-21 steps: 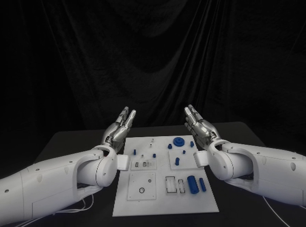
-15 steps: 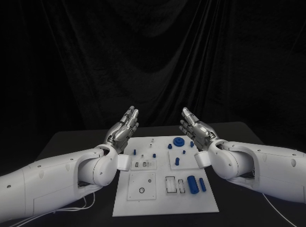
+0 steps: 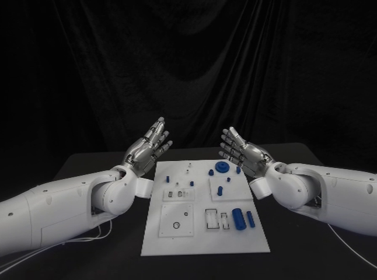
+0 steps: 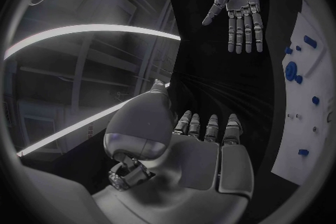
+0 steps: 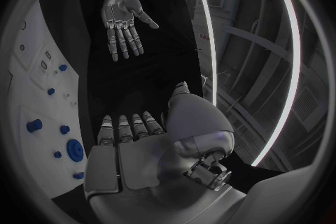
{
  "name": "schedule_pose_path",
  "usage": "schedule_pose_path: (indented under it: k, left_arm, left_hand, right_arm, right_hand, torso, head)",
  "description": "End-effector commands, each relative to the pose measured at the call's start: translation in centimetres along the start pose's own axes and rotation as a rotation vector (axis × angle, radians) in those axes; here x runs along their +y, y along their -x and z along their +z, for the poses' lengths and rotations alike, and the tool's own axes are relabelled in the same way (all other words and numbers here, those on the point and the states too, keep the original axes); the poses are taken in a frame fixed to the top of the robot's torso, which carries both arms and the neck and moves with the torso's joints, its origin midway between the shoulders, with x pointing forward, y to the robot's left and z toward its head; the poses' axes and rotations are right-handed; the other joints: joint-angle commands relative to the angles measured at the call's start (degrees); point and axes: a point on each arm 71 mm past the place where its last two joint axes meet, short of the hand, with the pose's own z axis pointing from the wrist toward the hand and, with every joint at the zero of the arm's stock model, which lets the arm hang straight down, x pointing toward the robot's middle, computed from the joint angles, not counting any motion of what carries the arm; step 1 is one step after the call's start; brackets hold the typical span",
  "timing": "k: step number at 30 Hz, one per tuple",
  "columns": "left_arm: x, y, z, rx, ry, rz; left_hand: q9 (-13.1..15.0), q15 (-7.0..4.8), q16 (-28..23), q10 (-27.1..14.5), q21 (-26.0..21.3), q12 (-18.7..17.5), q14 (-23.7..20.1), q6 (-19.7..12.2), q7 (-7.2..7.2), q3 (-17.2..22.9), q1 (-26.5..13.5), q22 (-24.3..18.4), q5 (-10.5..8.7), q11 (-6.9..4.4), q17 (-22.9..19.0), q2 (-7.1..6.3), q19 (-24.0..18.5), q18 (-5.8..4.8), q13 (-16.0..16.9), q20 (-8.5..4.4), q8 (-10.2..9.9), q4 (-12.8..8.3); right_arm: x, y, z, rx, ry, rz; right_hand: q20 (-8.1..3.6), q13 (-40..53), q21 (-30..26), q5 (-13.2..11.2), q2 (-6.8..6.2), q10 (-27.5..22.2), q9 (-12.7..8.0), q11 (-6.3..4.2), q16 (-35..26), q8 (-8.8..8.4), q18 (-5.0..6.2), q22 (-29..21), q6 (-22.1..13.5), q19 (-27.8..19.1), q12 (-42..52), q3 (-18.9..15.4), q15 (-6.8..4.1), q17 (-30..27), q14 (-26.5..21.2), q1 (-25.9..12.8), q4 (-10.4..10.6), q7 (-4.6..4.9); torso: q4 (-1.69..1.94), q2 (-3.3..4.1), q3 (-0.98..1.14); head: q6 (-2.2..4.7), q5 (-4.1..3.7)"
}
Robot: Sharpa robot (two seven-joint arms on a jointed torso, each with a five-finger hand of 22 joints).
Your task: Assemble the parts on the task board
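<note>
The white task board [image 3: 205, 242] lies in the middle of the black table. Small blue parts lie on it: a round gear [image 3: 222, 168] near its far edge, two cylinders [image 3: 239, 219] toward its near right, and several little pegs [image 3: 218, 190] between. My left hand [image 3: 148, 149] is raised off the board's far left corner, fingers straight and spread, holding nothing. My right hand [image 3: 241, 154] is raised off the far right corner, likewise flat and empty. Each wrist view shows the other hand: the right hand [image 4: 238, 8] and the left hand [image 5: 122, 22], with fingers extended.
The board carries white sub-plates with slots and holes [image 3: 177, 220]. A white cable [image 3: 96, 239] trails on the table under my left arm. Black curtain hangs behind the table. Bare black tabletop [image 3: 306, 256] lies on both sides of the board.
The fingers of both hands have spread apart. The camera has shifted, so the whole scene sits slightly differently.
</note>
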Motion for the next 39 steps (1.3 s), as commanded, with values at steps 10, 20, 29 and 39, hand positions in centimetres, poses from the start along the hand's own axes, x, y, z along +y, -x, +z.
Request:
schedule_pose_path:
  k: [10, 20, 29, 39]
  left_arm:
    - [-1.0, -0.2, -1.1, 0.105, -0.096, 0.302]
    - [-3.3, 2.5, -3.6, 0.031, -0.18, 0.508]
    - [-5.7, 3.6, -4.4, -0.042, -0.242, 0.586]
    - [-7.0, 3.3, -5.8, -0.068, -0.284, 0.604]
  left_hand:
    - [0.6, 6.39, -0.2, 0.9, 0.9, -0.1, 0.1, 4.9, 3.23, -2.2, 4.1, 0.7, 6.48, 9.24, -0.1, 0.95, 1.4, 0.63, 0.2, 3.67, 1.0, -0.1]
    - [1.1, 8.87, 0.5, 4.5, 5.0, 0.4, 3.1, 9.8, 5.73, -2.7, 6.5, 2.6, 9.17, 11.56, 0.6, 1.06, 7.9, 0.8, 0.8, 6.75, 1.4, -0.1]
    - [1.5, 11.14, 3.3, 3.3, 9.8, 0.3, 15.0, 14.3, 9.23, -2.3, 11.3, 3.9, 19.25, 8.37, 2.2, 1.26, 16.4, 0.07, 0.6, 7.94, 1.7, -0.3]
    - [1.8, 12.16, 6.7, 3.9, 11.5, 0.4, 22.4, 17.0, 10.2, -1.7, 14.1, 4.0, 21.85, 8.88, 2.9, 1.37, 20.4, -0.31, 0.7, 7.81, 2.1, 0.0]
  right_arm:
    - [0.7, 0.3, -1.0, 0.118, -0.011, -0.118]
    - [4.2, 0.4, -1.0, 0.14, 0.009, -0.223]
    - [8.4, 0.2, -0.9, 0.156, -0.043, -0.473]
    - [11.9, -0.4, 0.1, 0.099, -0.06, -1.071]
  right_hand:
    - [7.03, 0.8, 1.2, 5.7, -0.33, 0.7, 1.1, 7.32, 0.4, 3.0, 0.21, 0.9, 5.0, 2.5, 2.9, 1.4, 6.74, 0.4, 0.8, 8.2, -0.7, 4.04]
    - [10.43, 1.7, 10.3, 8.8, -1.45, 2.2, 1.9, 8.69, 6.5, 5.28, 0.65, 4.3, 11.1, 26.2, 11.6, 1.8, 9.51, 5.3, 17.2, 15.3, -2.5, 7.18]
    - [11.27, 2.2, 13.6, 10.3, 0.61, 5.9, 2.6, 11.68, 8.3, 7.29, 0.63, 4.6, 18.5, 40.6, 17.6, 4.3, 11.01, 7.9, 31.3, 24.1, -10.9, 10.73]
    - [4.42, 3.4, 23.0, 10.4, -2.48, 27.6, 3.9, 13.79, 22.5, 10.56, 0.73, 8.4, 32.9, 66.4, 28.8, 8.4, 4.54, 11.4, 62.6, 28.5, -15.4, 12.46]
  torso:
    - [0.13, 0.2, 0.08]
    - [0.29, 0.58, -0.13]
    - [0.68, 2.13, -0.62]
    - [1.41, 5.28, -0.15]
  head:
    - [-2.79, -0.82]
    - [-7.79, 0.32]
    - [-9.85, 0.44]
    - [-9.37, 0.43]
